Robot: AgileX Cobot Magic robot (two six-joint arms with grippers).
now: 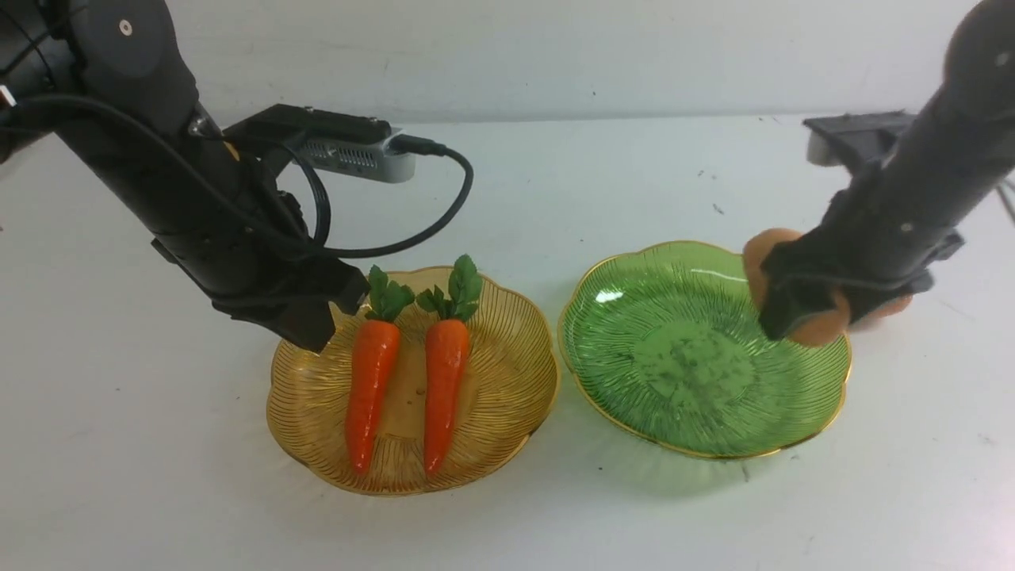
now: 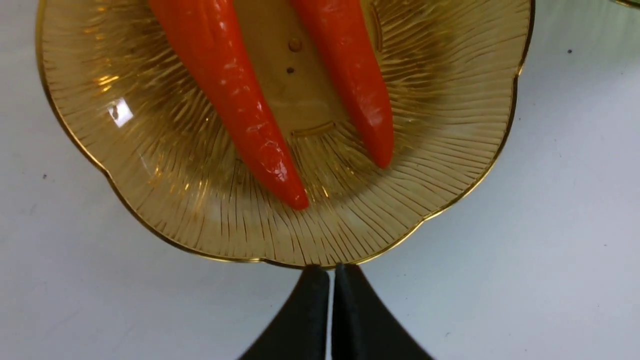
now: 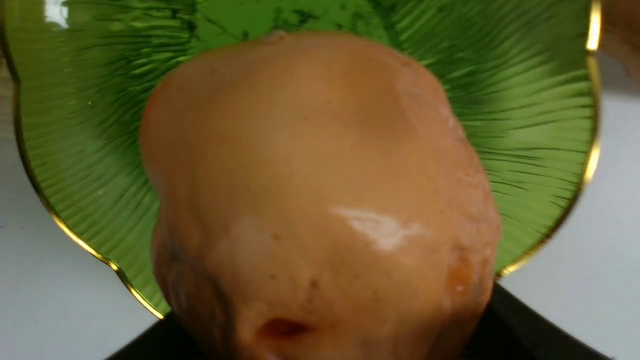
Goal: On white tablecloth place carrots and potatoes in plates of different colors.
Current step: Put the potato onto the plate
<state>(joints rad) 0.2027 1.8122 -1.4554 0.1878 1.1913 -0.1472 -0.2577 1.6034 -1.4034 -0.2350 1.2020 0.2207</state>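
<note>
Spreading under everything, the white tablecloth [image 1: 158,476] has bare room in front of both plates and out to the left. The gap between the plates themselves is narrow.

The amber plate [image 1: 515,357] is done, by the look of it. Both carrots [image 1: 369,388] [image 1: 442,388] lie side by side inside it, leaf tops pointing away from the robot and tips short of the near rim.

The green plate [image 1: 658,365] holds nothing yet. One potato [image 1: 817,327] is clamped in the right gripper [image 1: 801,313], over the plate's right rim and not yet over its centre. I judge it needs carrying a little further inward before release, or it may tip off the scalloped edge.

A second potato [image 1: 890,308], mostly hidden behind that gripper, seems to sit on the cloth just outside the same rim. If so, it remains to be moved, and it crowds the right arm's approach.

The left gripper [image 2: 330,272] has its fingers pressed together and holds nothing. It hangs at the amber plate's edge, clear of the carrots.
</note>
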